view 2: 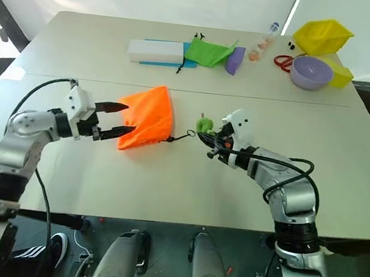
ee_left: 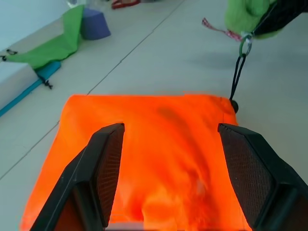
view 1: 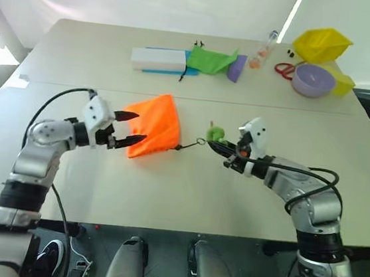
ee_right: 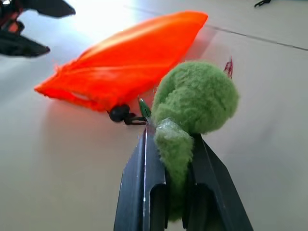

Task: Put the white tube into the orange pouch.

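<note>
The orange pouch [view 1: 153,125] lies flat near the middle of the table, bulging slightly. My left gripper [view 1: 139,127] is at its left edge, open, with its fingers [ee_left: 101,168] spread wide over the fabric and nothing clamped. A thin black cord [view 1: 187,144] runs from the pouch's right corner to a fuzzy green end piece [ee_right: 197,96]. My right gripper [ee_right: 172,142] is shut on that green piece, just to the right of the pouch. The white tube is hidden or out of view.
Along the far edge stand a white box [view 1: 158,59] on something blue, a green cloth pouch [view 1: 210,60], a purple block [view 1: 237,67], a clear bottle [view 1: 265,51], red scissors [view 1: 284,69], a purple bowl [view 1: 313,79] and a yellow container [view 1: 321,44].
</note>
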